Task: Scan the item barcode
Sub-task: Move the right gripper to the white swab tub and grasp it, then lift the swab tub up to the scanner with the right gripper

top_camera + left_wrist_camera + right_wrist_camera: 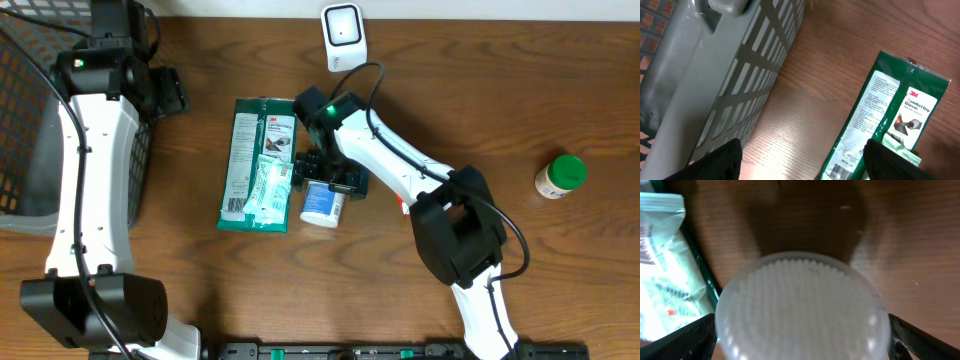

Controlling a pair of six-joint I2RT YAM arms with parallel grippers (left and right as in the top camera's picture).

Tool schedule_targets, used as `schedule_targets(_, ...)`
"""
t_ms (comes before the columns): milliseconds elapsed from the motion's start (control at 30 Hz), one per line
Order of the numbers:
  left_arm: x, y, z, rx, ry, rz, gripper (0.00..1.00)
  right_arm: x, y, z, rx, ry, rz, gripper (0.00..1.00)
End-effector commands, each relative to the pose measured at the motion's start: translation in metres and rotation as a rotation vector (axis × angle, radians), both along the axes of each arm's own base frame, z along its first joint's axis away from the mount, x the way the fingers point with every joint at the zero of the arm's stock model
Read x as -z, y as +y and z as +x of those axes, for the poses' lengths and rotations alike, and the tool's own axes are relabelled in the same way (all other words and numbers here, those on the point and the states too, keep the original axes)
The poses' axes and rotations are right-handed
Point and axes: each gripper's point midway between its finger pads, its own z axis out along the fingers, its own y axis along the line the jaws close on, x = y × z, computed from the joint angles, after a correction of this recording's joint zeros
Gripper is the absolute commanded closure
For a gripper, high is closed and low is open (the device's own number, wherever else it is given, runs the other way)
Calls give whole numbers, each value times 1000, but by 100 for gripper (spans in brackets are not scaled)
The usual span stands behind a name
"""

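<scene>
Item 1: grey basket [30,150], far L edge of surface [480,120]. Item 2: L claw [802,152], released, nothing btw fingers, hovering beside basket wall. Item 3: green glove pack [250,150], flat, centre; small white pouch [268,190] lying on its 5 o'clock corner. Item 4: white bottle [322,205], blue label, at 4 o'clock of pack, just beside it; prob. the item to scan. R claw [802,335] spread wide, straddling ribbed cap [800,295]; not clenched, contact unclear. Item 5: scanner [343,35], 12 o'clock of bottle, near. Item 6: green-lid jar [558,177], 3 o'clock, well apart. Handling note: centre cap btw fingers, close square, lift straight, then turn label so barcode (not visible yet) faces scanner window.
</scene>
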Motion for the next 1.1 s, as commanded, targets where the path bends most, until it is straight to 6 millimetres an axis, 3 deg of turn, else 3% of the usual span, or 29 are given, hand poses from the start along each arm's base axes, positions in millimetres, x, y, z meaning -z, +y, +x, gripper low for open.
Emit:
schedule_targets(0,6,9,-1,-6,24,30,22,15,-2,-4,-18,7,-25,1)
schedule_targets(600,6,9,-1,-6,24,30,22,8,-1,-4,-59,-35,-46,2)
schedule_targets(800,6,9,-1,-6,24,30,22,8,0,-6,-63,-39,-60,12)
schedule_targets(900,6,9,-1,-6,24,30,22,8,-1,-6,-63,-39,-60,25)
schedule_targets(1067,6,9,-1,-6,24,30,22,8,-3,-7,-65,-34,-64,31)
